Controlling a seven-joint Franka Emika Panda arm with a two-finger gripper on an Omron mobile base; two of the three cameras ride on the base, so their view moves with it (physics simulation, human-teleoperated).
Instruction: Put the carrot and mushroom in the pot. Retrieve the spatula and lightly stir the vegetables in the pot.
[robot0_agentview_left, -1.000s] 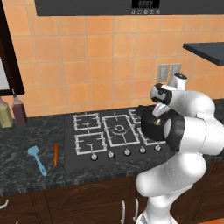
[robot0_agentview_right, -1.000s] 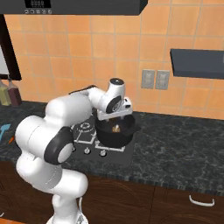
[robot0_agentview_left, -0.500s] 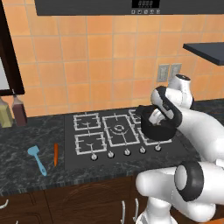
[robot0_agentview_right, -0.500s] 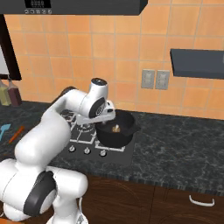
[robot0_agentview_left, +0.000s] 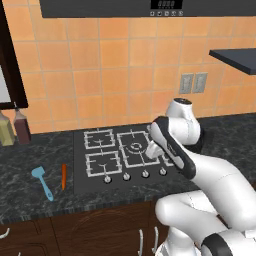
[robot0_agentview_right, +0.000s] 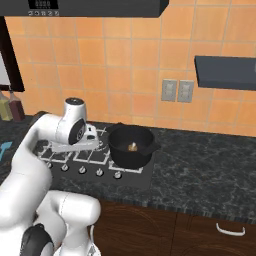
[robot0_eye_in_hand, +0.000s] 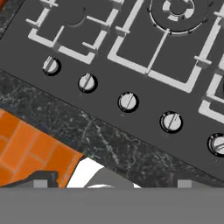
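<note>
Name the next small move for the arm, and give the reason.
Probably swing the gripper left toward the carrot. It lies on the counter beside the spatula, not in the pot, which already holds something small and tan.

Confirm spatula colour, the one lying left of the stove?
Light blue, blade and handle alike. The spatula shows best in the left base view, beside the orange carrot.
</note>
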